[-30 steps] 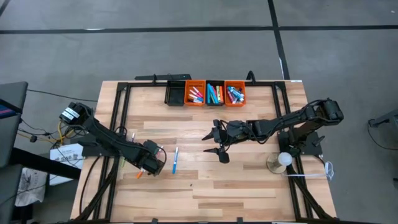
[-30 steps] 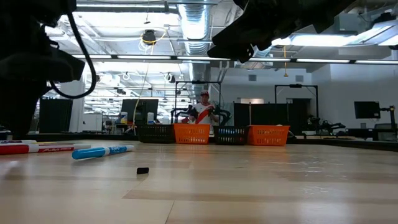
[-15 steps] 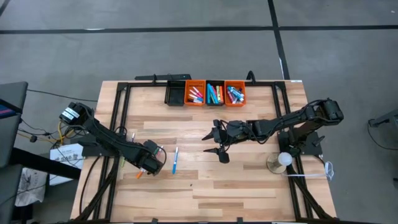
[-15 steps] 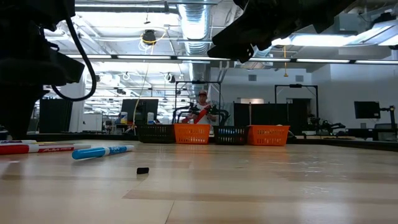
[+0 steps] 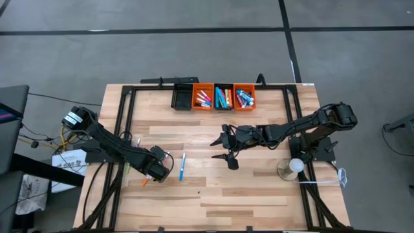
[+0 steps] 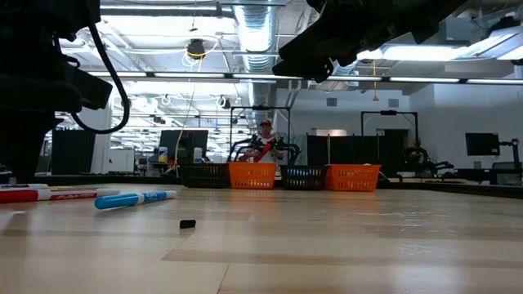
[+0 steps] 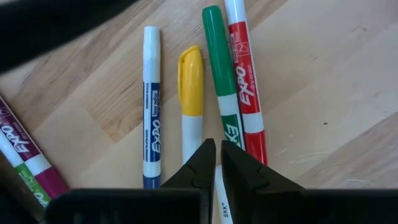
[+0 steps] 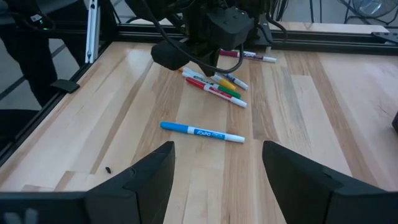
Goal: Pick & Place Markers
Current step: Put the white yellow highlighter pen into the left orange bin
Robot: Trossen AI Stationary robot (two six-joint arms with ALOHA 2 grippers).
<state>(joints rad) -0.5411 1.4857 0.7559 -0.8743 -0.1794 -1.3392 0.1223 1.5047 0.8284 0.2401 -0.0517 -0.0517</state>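
Observation:
Several markers lie side by side on the wooden table under my left gripper (image 5: 159, 169): a blue-and-white one (image 7: 151, 106), a yellow-capped one (image 7: 191, 87), a green one (image 7: 219, 68) and a red one (image 7: 245, 74). The left fingers (image 7: 215, 163) are shut to a thin slit over the gap between the yellow and green markers. A lone blue marker (image 5: 182, 166) lies to their right; it also shows in the right wrist view (image 8: 202, 132). My right gripper (image 5: 228, 150) hangs open and empty above the table's middle. My left gripper points down over the row of markers. A strip of white marker barrel (image 7: 219, 202) shows in the slit between its fingers. I cannot tell whether the fingers touch it.
Two orange bins (image 5: 202, 97) (image 5: 244, 97) and a black bin (image 5: 224, 97) hold markers at the far edge, beside another black bin (image 5: 182, 97). A small black bit (image 6: 187, 223) lies on the wood. A white round object (image 5: 294, 167) stands at the right. A person (image 6: 263, 143) is far behind the table.

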